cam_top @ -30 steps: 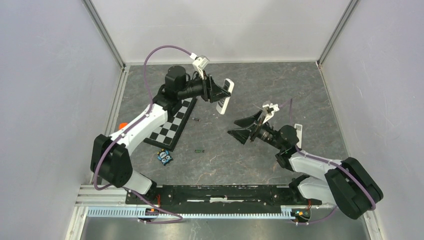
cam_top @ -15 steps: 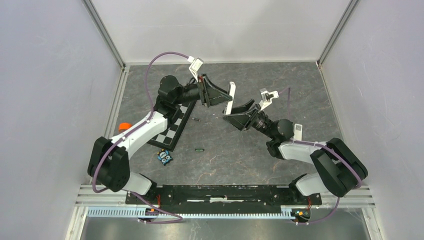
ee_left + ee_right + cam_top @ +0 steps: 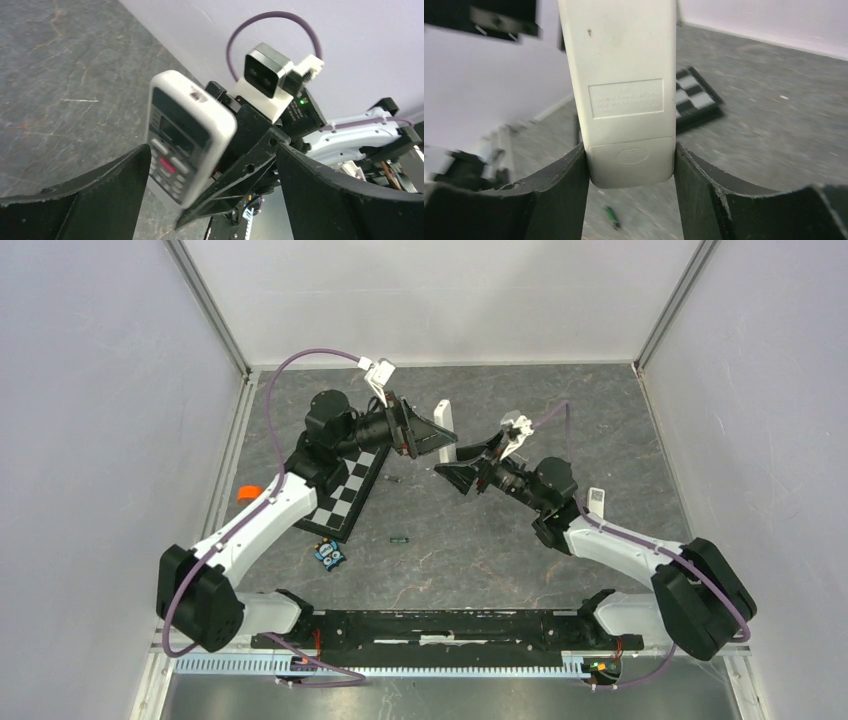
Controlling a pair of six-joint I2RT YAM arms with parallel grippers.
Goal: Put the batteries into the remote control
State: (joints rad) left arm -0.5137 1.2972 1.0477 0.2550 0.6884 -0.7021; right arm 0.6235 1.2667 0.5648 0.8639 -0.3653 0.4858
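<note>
— White remote control [image 3: 624, 95]: we see it raised above the table [image 3: 470, 560], our right gripper [image 3: 630, 150] clamped on its lower sides.
— And our left gripper [image 3: 212, 150]?
— Spread wide around it, gripping nothing. Two batteries lie on the table, near the chessboard [image 3: 345, 490].

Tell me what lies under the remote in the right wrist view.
One battery lies on the grey table below the remote. The remote hides part of the checkered board behind it.

Both arms reach toward the far middle, wrists facing each other — left gripper [image 3: 210, 152] spread wide, right gripper [image 3: 630, 156] pinching the remote control [image 3: 624, 60].
</note>
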